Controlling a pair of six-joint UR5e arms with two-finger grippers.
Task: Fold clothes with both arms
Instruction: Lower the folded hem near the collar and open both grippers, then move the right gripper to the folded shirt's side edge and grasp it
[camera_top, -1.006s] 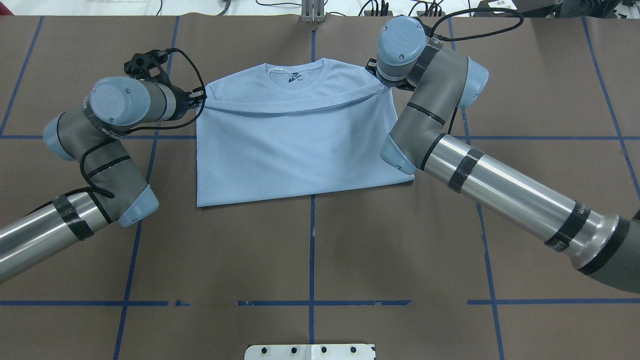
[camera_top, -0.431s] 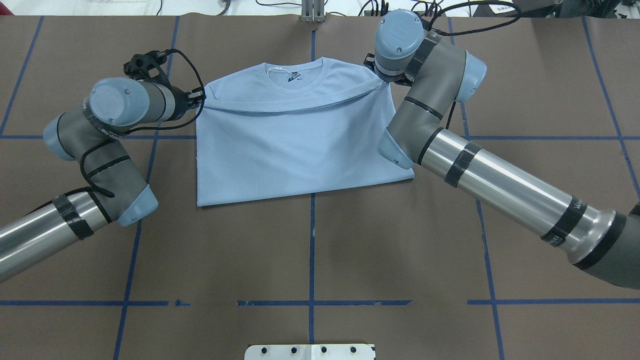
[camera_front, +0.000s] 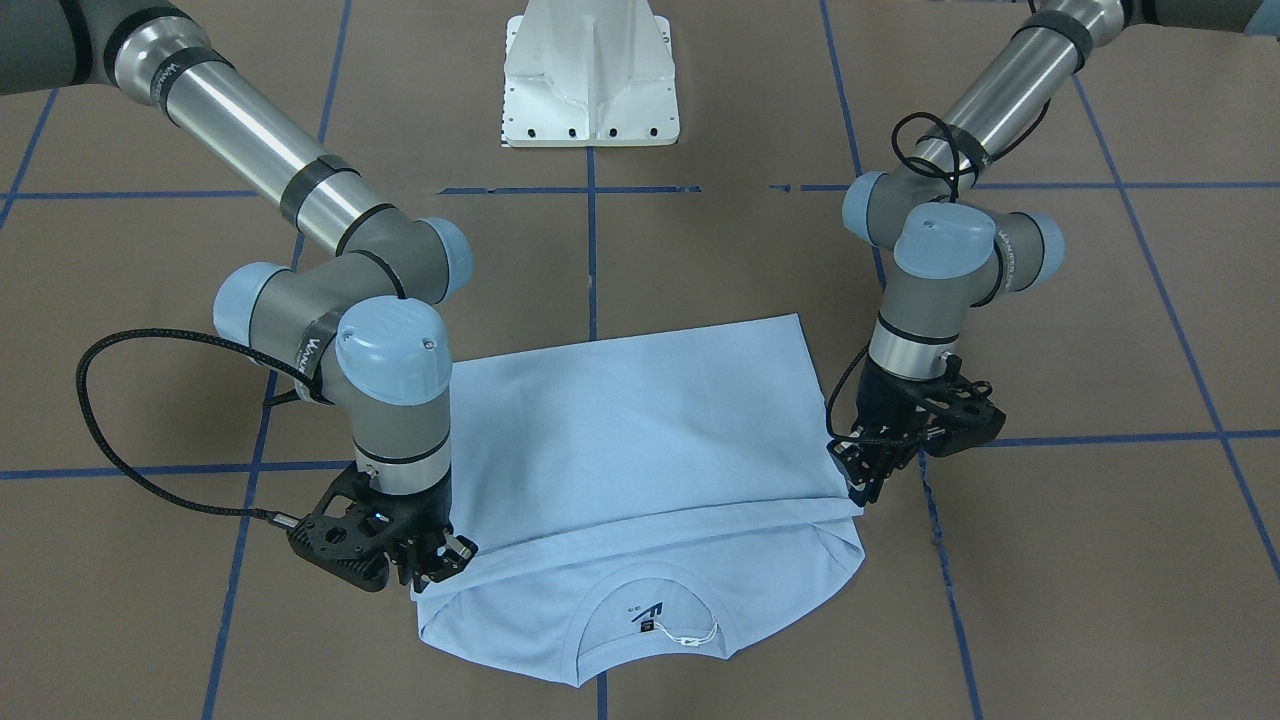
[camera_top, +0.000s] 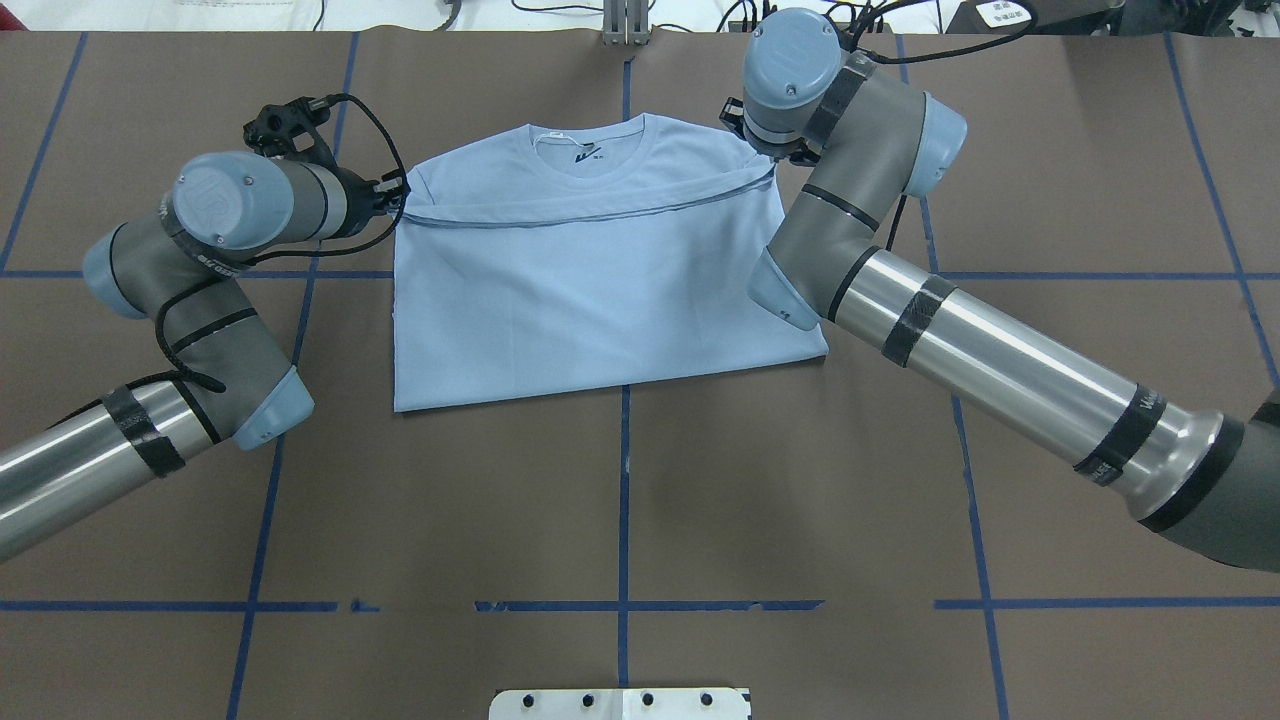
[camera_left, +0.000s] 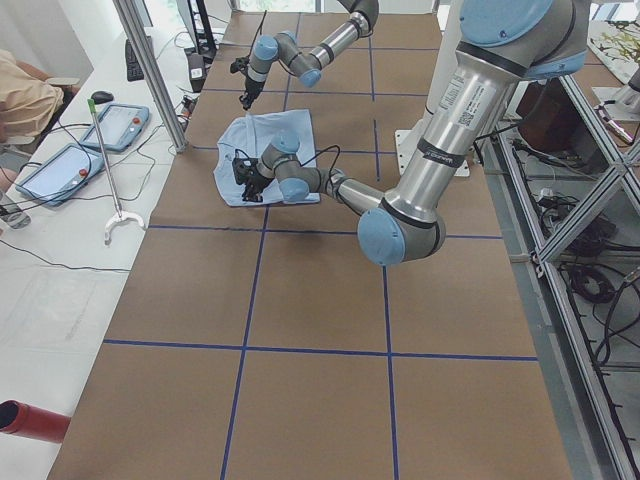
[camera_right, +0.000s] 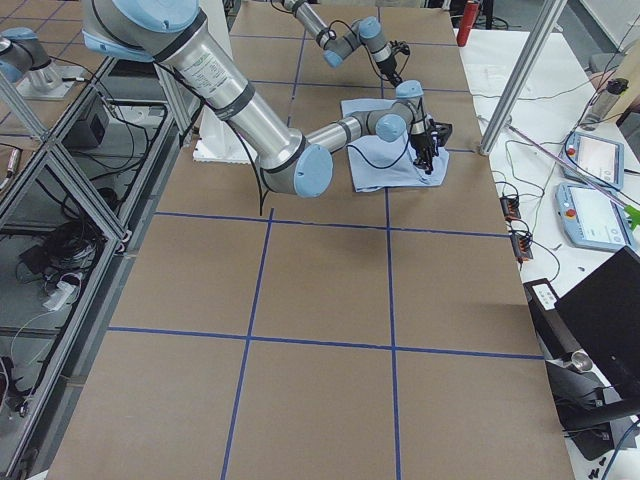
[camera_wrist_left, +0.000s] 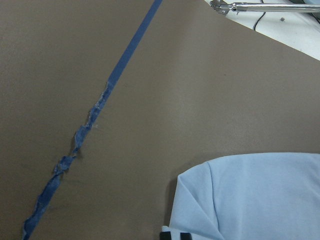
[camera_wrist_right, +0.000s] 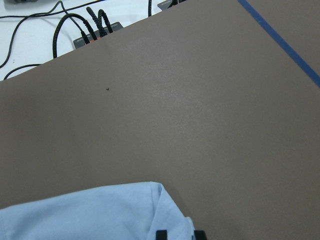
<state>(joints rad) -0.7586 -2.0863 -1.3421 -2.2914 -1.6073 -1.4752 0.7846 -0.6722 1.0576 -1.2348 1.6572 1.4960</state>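
Observation:
The light blue T-shirt (camera_top: 600, 300) lies flat on the brown table, its lower half folded up so the hem (camera_top: 590, 215) runs just below the collar (camera_top: 590, 150). My left gripper (camera_top: 397, 196) sits at the hem's left end, and the front-facing view shows the left gripper (camera_front: 862, 485) touching that corner. In the left wrist view its tips are close together on the shirt corner (camera_wrist_left: 240, 195). The right gripper (camera_front: 445, 560) stands at the hem's other end with its fingers apart. In the overhead view it is hidden under its wrist (camera_top: 790, 65).
The white pedestal base (camera_front: 590, 70) stands on the robot's side of the table. Blue tape lines (camera_top: 624, 500) cross the brown cover. Cables and a power strip (camera_wrist_right: 95, 30) lie past the far edge, close behind the right gripper.
The right wrist has moved toward the table's far edge while the hem's right end hardly shifted. The left arm has drifted slightly to the left.

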